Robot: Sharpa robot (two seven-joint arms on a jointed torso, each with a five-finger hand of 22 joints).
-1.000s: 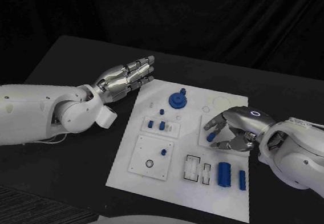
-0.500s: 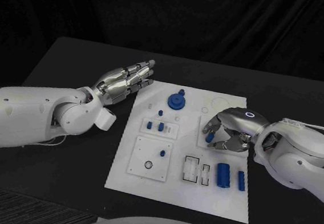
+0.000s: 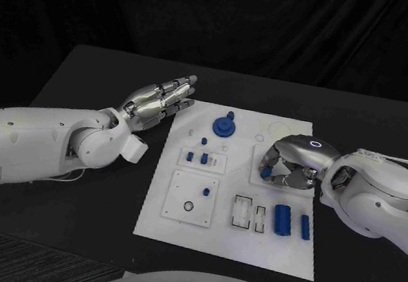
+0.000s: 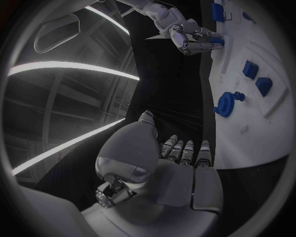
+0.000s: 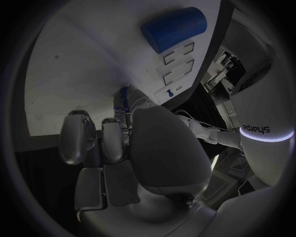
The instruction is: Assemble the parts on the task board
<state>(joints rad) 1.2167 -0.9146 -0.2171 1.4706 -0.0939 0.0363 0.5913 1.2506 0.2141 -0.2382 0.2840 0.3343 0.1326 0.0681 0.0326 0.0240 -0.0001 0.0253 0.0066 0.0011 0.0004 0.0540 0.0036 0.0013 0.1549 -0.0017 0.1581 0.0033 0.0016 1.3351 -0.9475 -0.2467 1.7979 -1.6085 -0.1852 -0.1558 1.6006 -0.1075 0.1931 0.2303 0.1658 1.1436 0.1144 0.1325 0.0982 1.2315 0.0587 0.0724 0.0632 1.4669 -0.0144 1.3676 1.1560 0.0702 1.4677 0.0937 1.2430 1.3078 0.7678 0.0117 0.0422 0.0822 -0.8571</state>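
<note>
White and flat, the task board (image 3: pixel 222 224) lies in the middle of the black table (image 3: pixel 69 199), its long side running away from the robot. Raised white panels sit on it, and the blue parts are scattered among them. At the far end stands a blue gear (image 3: pixel 225 126) with a smaller blue gear piece beside it. Nearer, two small blue blocks (image 3: pixel 197 158) stand side by side on a low white panel. Toward the near right corner of the board a thick blue cylinder (image 3: pixel 281 220) lies on its side, with a slimmer blue pin (image 3: pixel 304 227) lying just beside it, both running along the board's length. Next to them, two narrow rectangular slots (image 3: pixel 249 214) are cut into a panel, and a square panel (image 3: pixel 190 198) on the board's left side has a small dark ring in it.

Over the right half of the board, the right hand (image 3: pixel 289 165) hangs palm down with its fingers curled under, their tips close to the white surface. A small blue piece (image 3: pixel 265 172) shows at the fingertips, and the right wrist view also shows a sliver of blue between the fingers; the hand appears to pinch it.

Off the board's far left corner, the left hand (image 3: pixel 160 101) hovers over the table, fingers stretched out straight and lying close together, holding nothing.
</note>
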